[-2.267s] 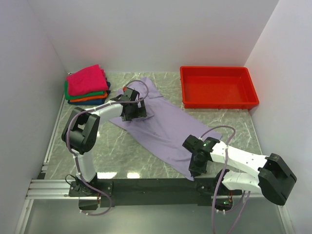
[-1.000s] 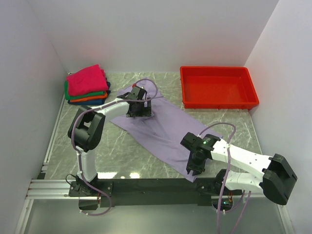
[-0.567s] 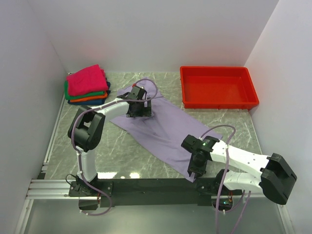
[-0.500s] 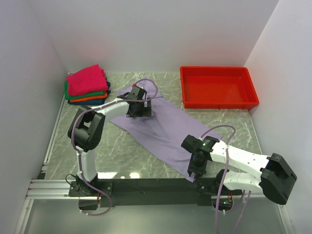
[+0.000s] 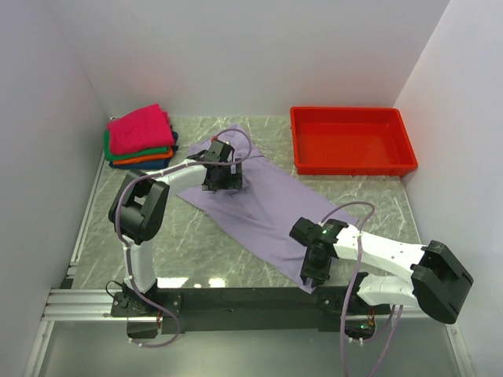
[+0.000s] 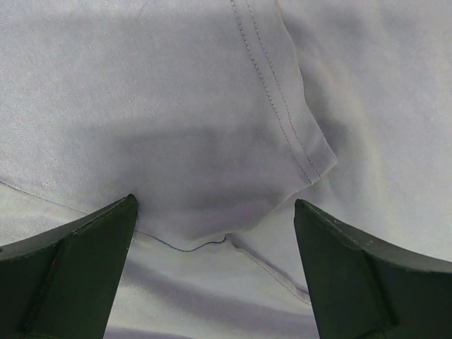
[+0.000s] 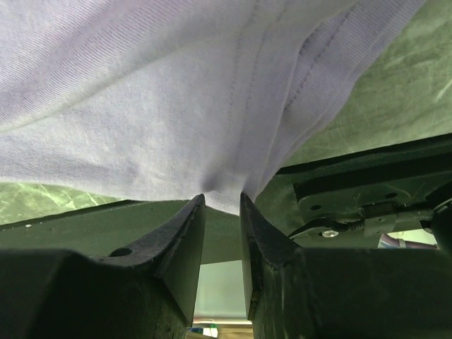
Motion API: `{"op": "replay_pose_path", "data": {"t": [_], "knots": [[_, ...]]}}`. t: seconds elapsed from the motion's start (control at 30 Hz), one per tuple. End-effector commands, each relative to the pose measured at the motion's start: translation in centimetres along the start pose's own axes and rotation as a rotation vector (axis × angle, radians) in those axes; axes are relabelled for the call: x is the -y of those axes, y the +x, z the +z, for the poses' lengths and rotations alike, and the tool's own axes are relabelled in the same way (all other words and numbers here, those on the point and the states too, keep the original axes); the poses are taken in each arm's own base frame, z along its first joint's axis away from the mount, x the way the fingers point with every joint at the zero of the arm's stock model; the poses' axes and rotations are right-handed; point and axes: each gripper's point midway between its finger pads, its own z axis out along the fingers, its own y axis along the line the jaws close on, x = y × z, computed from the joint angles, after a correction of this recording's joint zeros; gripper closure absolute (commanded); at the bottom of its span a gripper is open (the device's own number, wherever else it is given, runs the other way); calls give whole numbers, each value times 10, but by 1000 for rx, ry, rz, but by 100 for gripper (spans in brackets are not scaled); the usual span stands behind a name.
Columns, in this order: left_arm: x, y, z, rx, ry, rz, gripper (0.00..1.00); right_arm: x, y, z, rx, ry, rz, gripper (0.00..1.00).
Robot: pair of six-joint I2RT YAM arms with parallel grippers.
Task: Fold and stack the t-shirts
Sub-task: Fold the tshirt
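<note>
A pale lavender t-shirt (image 5: 267, 200) lies spread diagonally on the marble table. My left gripper (image 5: 222, 182) is open just above its far-left part; the left wrist view shows a sleeve hem (image 6: 296, 141) and a fold between my wide-apart fingers (image 6: 78, 261). My right gripper (image 5: 310, 275) is slightly open on the shirt's near hem (image 7: 222, 191) at the table's front edge. A stack of folded t-shirts (image 5: 140, 137), magenta-pink on top of green, orange and dark blue, sits at the far left.
A red plastic tray (image 5: 351, 141) stands at the back right. White walls close in the table on three sides. The black rail (image 5: 236, 298) with the arm bases runs along the near edge, just below my right gripper.
My left gripper moved up and right along the shirt to its far-left part early on, then held still. My right gripper shifted slightly left at the near hem.
</note>
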Motion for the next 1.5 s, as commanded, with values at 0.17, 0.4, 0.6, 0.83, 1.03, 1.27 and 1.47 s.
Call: {"op": "replay_pose_path", "data": {"t": [0.17, 0.4, 0.6, 0.83, 1.03, 1.27, 1.47], "knots": [[-2, -4, -3, 11, 19, -14, 1, 8, 3, 5, 3, 7, 19, 65], [-3, -4, 4, 1, 17, -17, 1, 7, 4, 7, 3, -6, 24, 64], [-5, -3, 10, -5, 12, -19, 1, 3, -1, 3, 18, -4, 9, 66], [-12, 8, 24, -41, 1, -42, 1, -1, 0, 5, 9, -14, -8, 78], [-19, 14, 31, -63, -1, -64, 1, -1, 2, 3, 2, -18, -13, 94], [-26, 18, 35, -75, -21, -81, 1, -4, 11, -12, -6, -27, -40, 100], [-30, 23, 36, -87, -29, -95, 1, -9, 28, -22, -37, -18, -79, 100]]}}
